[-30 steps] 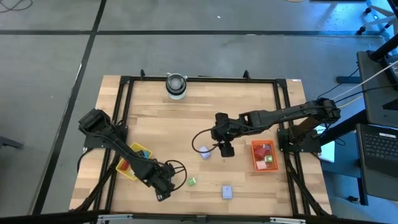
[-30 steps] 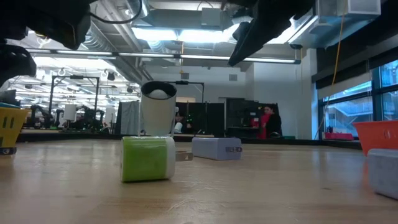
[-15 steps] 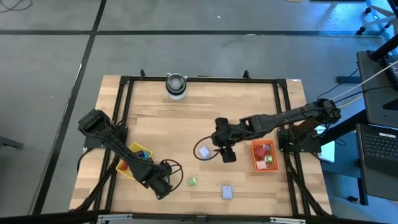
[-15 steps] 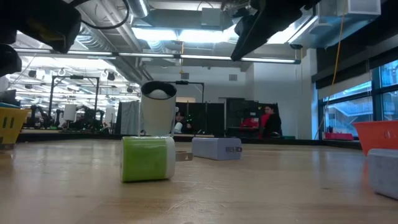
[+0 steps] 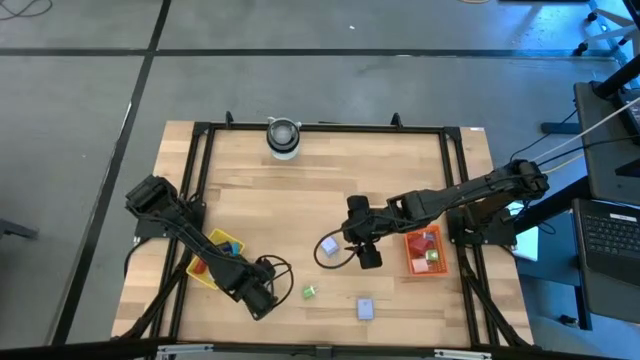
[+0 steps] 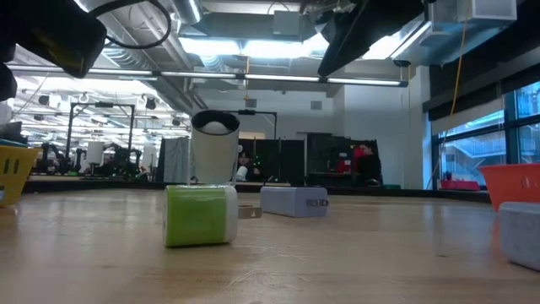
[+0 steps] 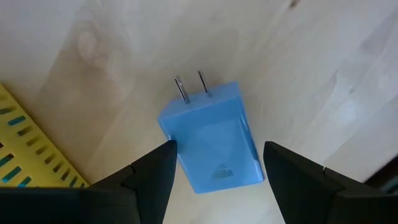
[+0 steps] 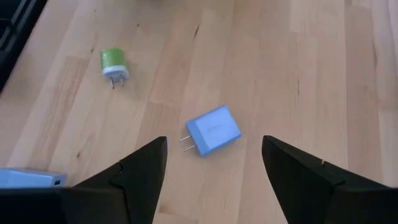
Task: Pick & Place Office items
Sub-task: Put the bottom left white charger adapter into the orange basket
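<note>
On the left of the bench (image 5: 250,190) we see the yellow tray (image 5: 208,262) near the front edge, with red and blue items inside. Just beside its inner end hangs the left pincer (image 5: 262,303), its fingers (image 7: 152,177) spread wide and gripping nothing; between them, on the wood, lies a blue plug adapter (image 7: 214,140) with two prongs, close to the tray's slatted wall.

Moving right, we find a small green plug (image 5: 309,292) lying alone near the front, and a lavender block (image 5: 365,309) a little further along. At the back edge stands the round grey-white cylinder (image 5: 283,137).

Near the middle, a pale blue plug adapter (image 5: 328,245) rests flat on the bench. The right pincer (image 5: 366,256) hovers just beside it, fingers (image 8: 140,171) held wide apart and empty; its wrist view shows that adapter ahead of the tips.

Farthest right sits the red tray (image 5: 424,251), holding red and green pieces.
</note>
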Available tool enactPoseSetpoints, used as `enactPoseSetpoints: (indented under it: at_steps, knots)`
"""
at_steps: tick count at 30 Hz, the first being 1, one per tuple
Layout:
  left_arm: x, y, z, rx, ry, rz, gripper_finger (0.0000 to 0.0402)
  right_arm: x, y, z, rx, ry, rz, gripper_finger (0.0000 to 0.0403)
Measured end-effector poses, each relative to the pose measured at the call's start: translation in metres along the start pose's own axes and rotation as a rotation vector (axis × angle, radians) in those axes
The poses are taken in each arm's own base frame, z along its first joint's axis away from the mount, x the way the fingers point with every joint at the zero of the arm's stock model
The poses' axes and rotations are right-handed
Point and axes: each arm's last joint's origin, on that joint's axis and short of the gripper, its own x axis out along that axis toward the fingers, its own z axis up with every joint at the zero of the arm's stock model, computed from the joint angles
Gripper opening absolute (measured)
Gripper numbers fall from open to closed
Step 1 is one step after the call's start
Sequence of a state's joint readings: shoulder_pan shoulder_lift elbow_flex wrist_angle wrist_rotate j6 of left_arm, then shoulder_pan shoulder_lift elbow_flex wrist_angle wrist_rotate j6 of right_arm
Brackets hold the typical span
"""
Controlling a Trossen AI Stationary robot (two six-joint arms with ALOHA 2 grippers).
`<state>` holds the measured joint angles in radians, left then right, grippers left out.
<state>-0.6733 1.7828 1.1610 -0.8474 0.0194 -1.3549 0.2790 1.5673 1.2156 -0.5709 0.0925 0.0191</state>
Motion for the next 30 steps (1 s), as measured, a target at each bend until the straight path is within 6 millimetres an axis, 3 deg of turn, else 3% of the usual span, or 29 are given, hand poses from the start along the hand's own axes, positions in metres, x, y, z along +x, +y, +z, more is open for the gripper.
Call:
enactPoseSetpoints:
  at_steps: [22, 30]
  knots:
    - [0.000, 0.010, 0.012, -0.017, 0.007, 0.074, 0.0238, -0.001, 0.006, -0.002, -0.021, 0.016, 0.014, 0.0263]
    - [0.017, 0.021, 0.004, -0.047, 0.060, 0.109, 0.0238, -0.001, 0.009, -0.002, -0.027, 0.016, 0.019, 0.0263]
